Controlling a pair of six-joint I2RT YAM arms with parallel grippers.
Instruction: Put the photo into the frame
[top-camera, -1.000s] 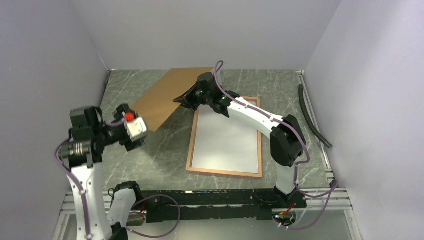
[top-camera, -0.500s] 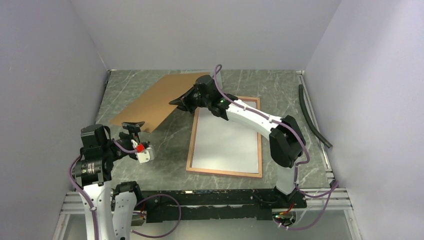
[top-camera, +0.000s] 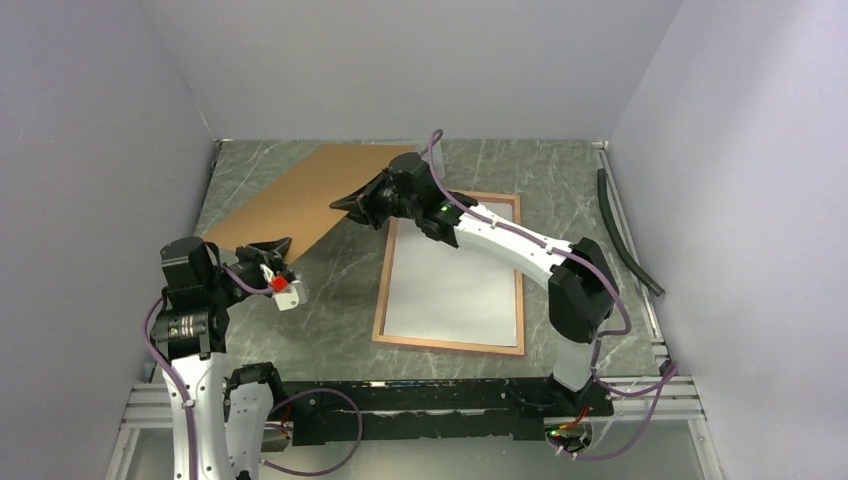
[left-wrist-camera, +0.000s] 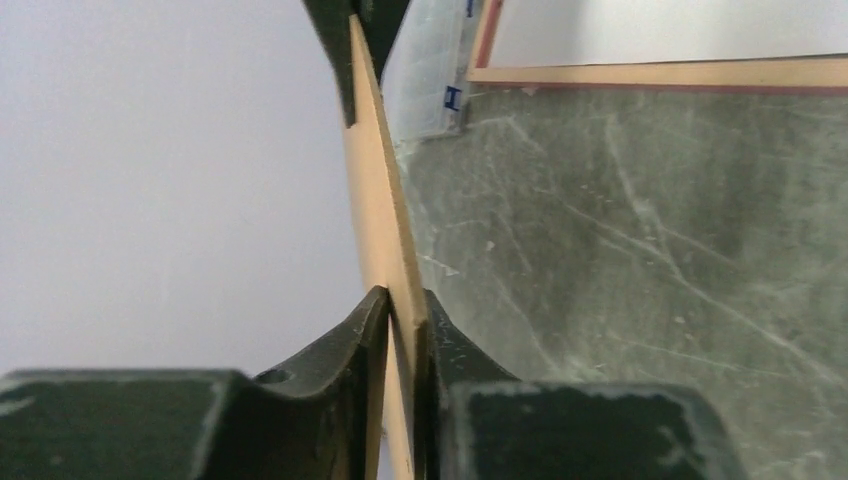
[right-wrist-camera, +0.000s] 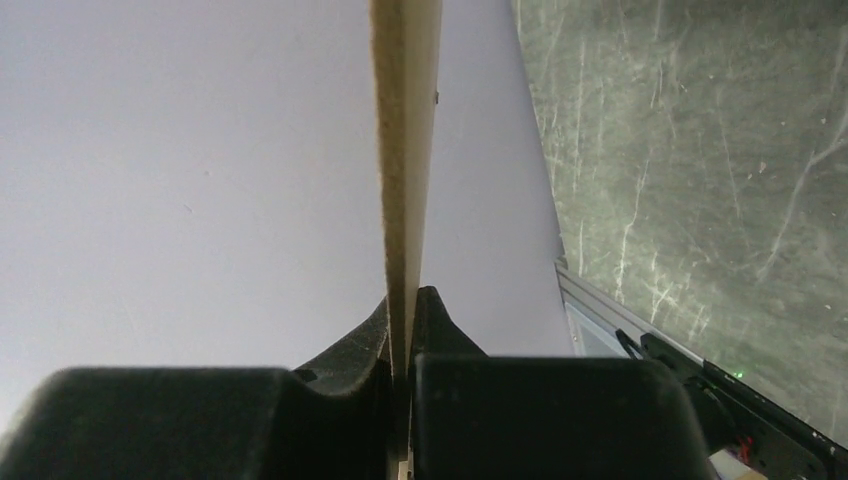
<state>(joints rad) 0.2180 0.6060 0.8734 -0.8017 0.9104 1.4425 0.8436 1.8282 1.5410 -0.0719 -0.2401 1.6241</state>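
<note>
The left gripper (top-camera: 268, 248) and right gripper (top-camera: 345, 203) are both pinching the board (top-camera: 300, 195), which is stretching between them. The frame (top-camera: 450, 345) is lying just beside and below the right one.

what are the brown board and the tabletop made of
Brown board: probably thin hardboard or fibreboard, matte. Its cut edge looks pale, uniform and slightly fibrous in both wrist views.
Tabletop: dark green marble look with pale veins and a faint sheen. It could be real stone or printed laminate; the pictures cannot settle which.
</note>
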